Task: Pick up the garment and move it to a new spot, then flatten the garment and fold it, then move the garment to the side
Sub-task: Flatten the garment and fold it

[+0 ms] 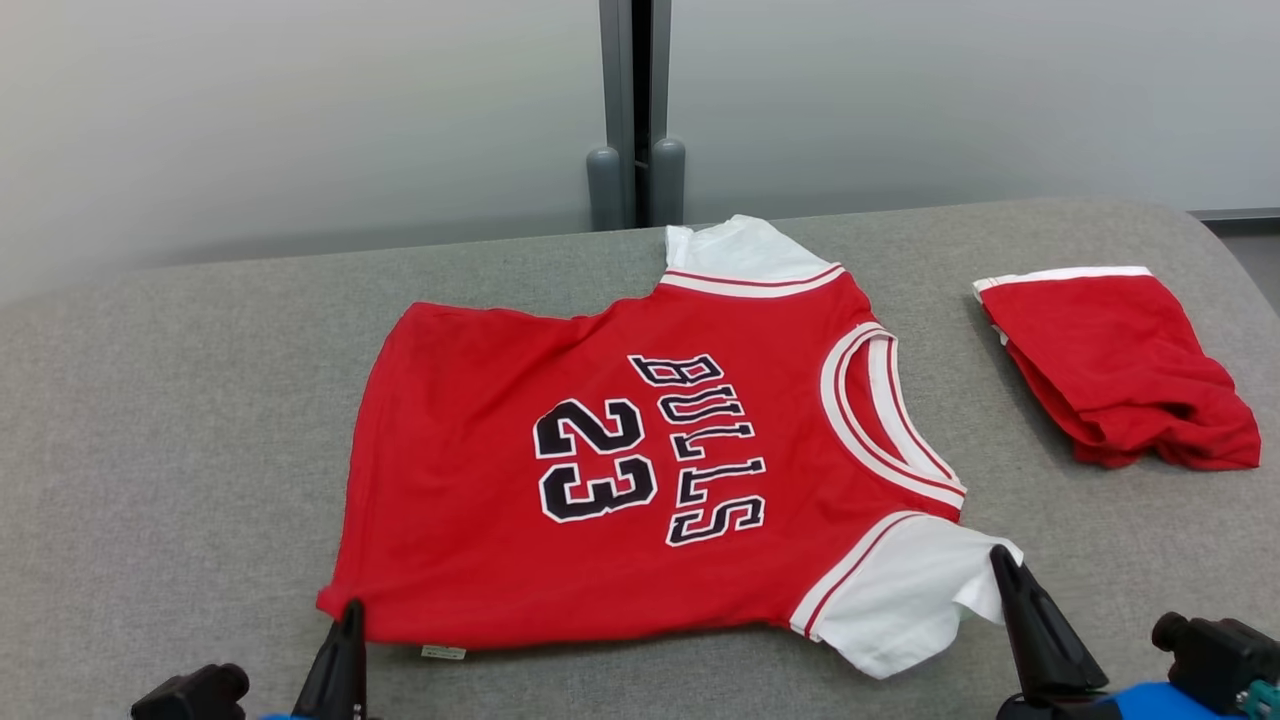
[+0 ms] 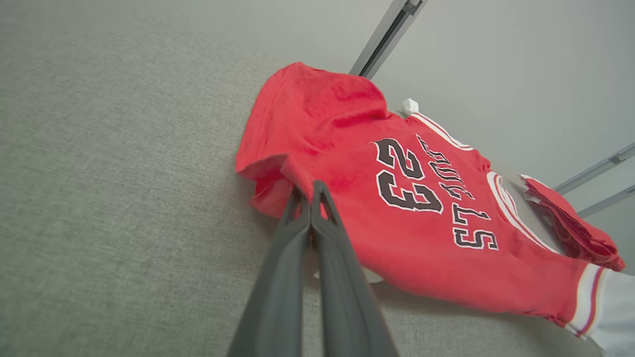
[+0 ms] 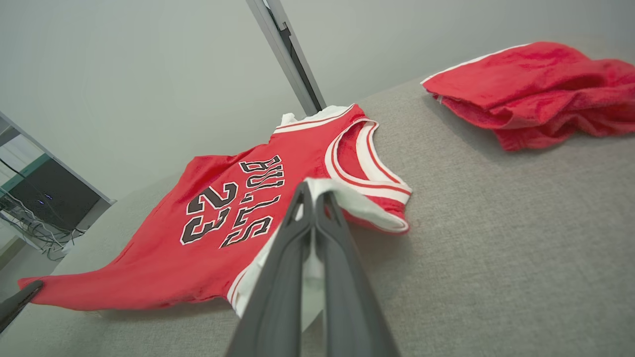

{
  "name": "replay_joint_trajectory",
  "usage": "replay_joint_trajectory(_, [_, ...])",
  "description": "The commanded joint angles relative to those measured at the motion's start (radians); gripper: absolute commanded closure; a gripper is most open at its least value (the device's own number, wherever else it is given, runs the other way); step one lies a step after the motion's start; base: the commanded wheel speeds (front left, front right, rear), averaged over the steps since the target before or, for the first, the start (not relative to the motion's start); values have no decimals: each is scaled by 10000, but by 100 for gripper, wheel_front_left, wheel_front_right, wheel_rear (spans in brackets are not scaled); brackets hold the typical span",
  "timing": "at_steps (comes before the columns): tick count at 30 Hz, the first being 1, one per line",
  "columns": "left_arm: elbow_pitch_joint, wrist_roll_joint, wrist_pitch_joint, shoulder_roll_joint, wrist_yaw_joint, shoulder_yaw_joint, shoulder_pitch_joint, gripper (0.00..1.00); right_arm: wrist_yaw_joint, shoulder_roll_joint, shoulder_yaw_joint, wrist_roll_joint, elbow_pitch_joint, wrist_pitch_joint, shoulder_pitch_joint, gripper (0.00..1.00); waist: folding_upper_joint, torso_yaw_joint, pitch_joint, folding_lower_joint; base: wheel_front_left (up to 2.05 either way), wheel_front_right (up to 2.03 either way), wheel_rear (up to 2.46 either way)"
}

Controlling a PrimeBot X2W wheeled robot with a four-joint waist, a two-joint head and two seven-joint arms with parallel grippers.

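**A:** What carries the work?

**B:** A grey, cloth-covered desk [image 1: 180,420]. From where I stand it runs the full width in front of the robot, with a pale wall [image 1: 300,100] behind it.

**A:** Where is the shirt?

**B:** The red shirt [image 1: 480,500] lies spread out near the middle of the desk, printed side up, reading "BULLS" and "23". The collar points to the robot's right and the hem to its left. One white sleeve lies on the far side. The near sleeve [image 1: 900,590] lies on the robot's side.

**A:** Are there other items on the desk?

**B:** One. A folded red cloth [image 1: 1110,360] with a white edge sits to the robot's right of the shirt, apart from it.

**A:** What is the state of the right tool?

**B:** The right tool [image 1: 1000,555] is fully closed. White sleeve fabric shows between its fingers, and the sleeve corner is drawn up to the tip.

**A:** And the left tool?

**B:** The left tool [image 1: 351,608] is fully closed at the near hem corner. The hem there is bunched and raised off the desk around the tip, so it appears pinched.

**A:** What is the smallest item?

**B:** A small white tag [image 1: 443,652]. It sticks out from under the near hem edge, near the left tool.
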Motion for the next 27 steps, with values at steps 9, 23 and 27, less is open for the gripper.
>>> replay_joint_trajectory(9, [975, -952, -108, -805, -589, 288, -1763, 100, 4, -6, 21, 307, 1556, -525, -1899, 100, 0, 126, 410, 0, 0, 0, 0])
replay_joint_trajectory(23, [3222, -737, -114, -1033, -408, 351, -4584, 100, 4, -6, 24, -342, 5745, -772, -6512, 100, 0, 136, 1594, 0, 0, 0, 0])
replay_joint_trajectory(27, [3813, -542, -15, -1028, -314, 184, -4971, 100, 3, -9, -4, -212, 6984, -1183, -7230, 63, 0, 166, 1719, 0, 0, 0, 0])
